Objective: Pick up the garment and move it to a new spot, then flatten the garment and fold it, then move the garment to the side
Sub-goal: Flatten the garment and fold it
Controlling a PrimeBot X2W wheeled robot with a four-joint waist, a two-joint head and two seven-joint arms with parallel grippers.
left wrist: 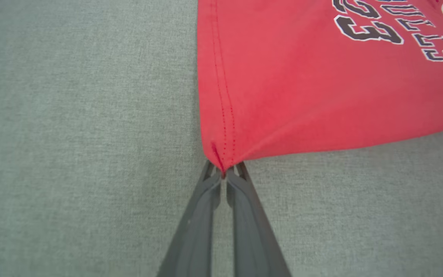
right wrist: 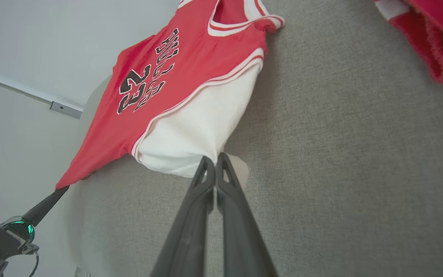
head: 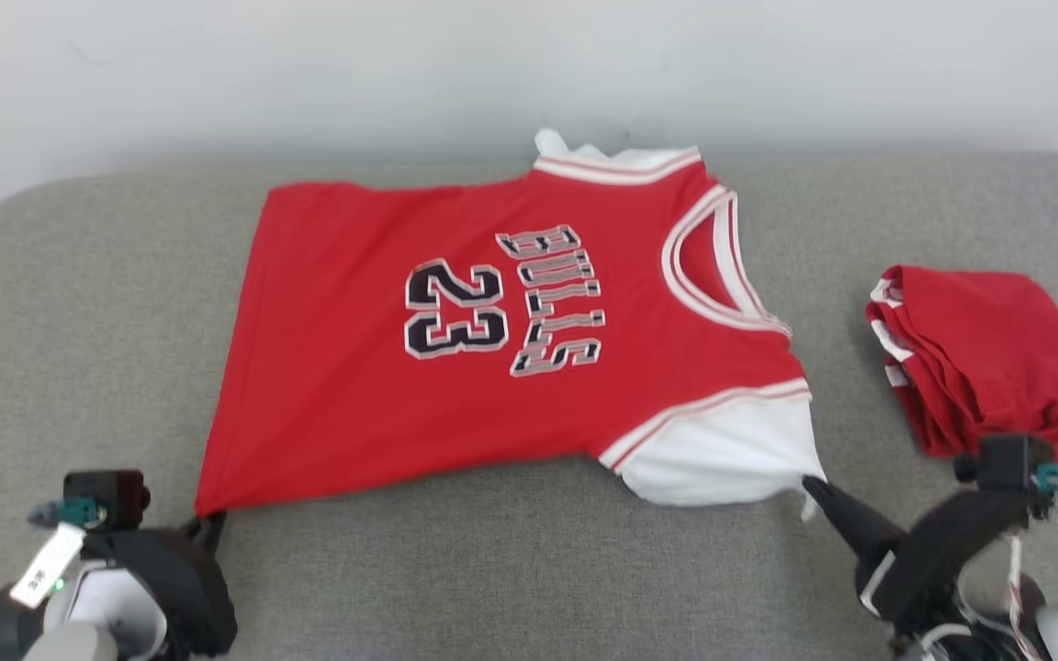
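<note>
Pinches the near bottom corner of the red garment (head: pixel 419 386) with the left gripper (head: pixel 206 525), closed tight on the cloth, and pinches the edge of the white sleeve (head: pixel 722 454) with the right gripper (head: pixel 812 485), closed tight there too. Holds the garment spread out face up in the middle of the grey pad (head: pixel 79 303), with the number on top and the neck hole toward the right. Shows a folded red pile (head: pixel 997 367) lying apart from it on the right side of the pad
</note>
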